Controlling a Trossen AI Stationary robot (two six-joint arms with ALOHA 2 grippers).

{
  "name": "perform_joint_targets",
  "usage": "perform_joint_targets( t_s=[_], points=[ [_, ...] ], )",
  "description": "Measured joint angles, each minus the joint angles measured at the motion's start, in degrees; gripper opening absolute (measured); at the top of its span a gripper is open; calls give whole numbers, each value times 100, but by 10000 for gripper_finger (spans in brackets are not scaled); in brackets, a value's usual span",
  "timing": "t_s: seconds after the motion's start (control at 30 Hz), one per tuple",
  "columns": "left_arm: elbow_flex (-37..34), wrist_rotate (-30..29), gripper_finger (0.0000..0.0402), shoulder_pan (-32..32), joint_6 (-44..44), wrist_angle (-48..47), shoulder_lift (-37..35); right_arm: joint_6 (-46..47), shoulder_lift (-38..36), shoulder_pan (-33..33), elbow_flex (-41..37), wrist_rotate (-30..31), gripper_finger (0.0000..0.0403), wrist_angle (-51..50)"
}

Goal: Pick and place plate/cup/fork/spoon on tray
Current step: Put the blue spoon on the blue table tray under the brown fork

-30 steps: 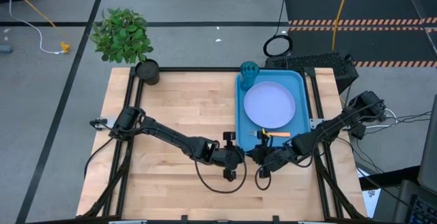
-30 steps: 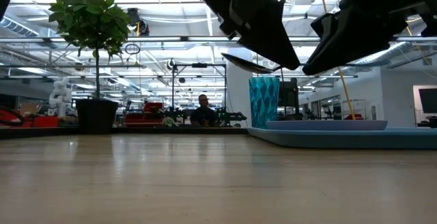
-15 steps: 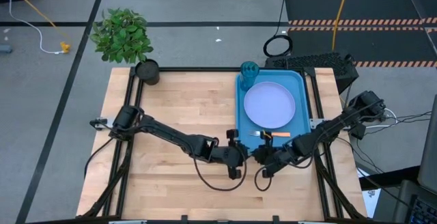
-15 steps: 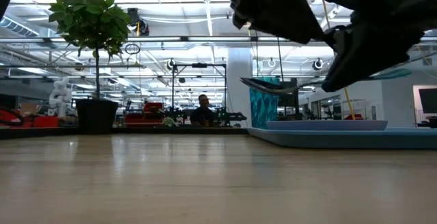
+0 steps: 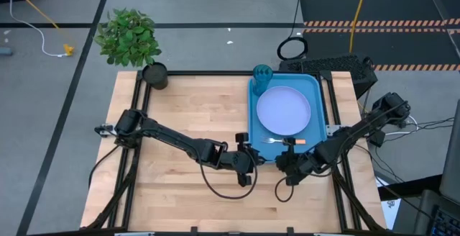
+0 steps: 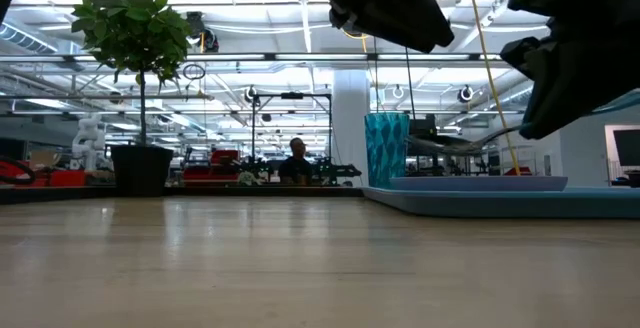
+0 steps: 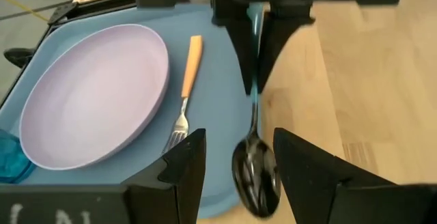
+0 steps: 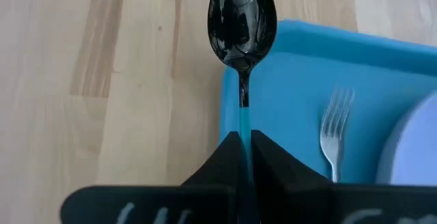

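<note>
The blue tray (image 5: 316,132) lies at the table's far right. On it are the lavender plate (image 5: 284,110), the teal cup (image 5: 262,73) at its far left corner, and the orange-handled fork (image 5: 286,141) near its front rim. My right gripper (image 8: 242,142) is shut on the spoon (image 8: 242,22), just above the tray's near left corner. My left gripper (image 7: 239,169) faces it from the left, open. Its fingers stand on either side of the dark spoon bowl (image 7: 255,173), apart from it. My right gripper pinches the spoon's thin light-blue handle (image 8: 243,118) between its two shut fingers. The spoon sticks out past the fingertips in line with them, toward the table's left. It is lifted clear and roughly level, with the bowl over the tray's rim and the wood.
A potted plant (image 5: 129,38) in a dark pot stands at the table's far left corner. Bare wooden tabletop (image 5: 180,106) spreads left of the tray. A person sits in the room far behind the table (image 6: 297,158).
My left gripper has opened and let go of the spoon, then risen a little. My right gripper has kept its hold. It has carried the spoon toward the table's right edge and lower, so the bowl has drawn away from the left gripper toward the tray.
</note>
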Motion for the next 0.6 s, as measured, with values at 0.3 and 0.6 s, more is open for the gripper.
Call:
perform_joint_targets(
  t_s=[0.3,0.6],
  points=[
    [0,-4,175,10,-48,2,0,360,-693,83,-619,32,8,-371],
    [-4,-4,175,25,-52,224,2,399,-1248,-160,-1552,464,8,-115]
  ],
)
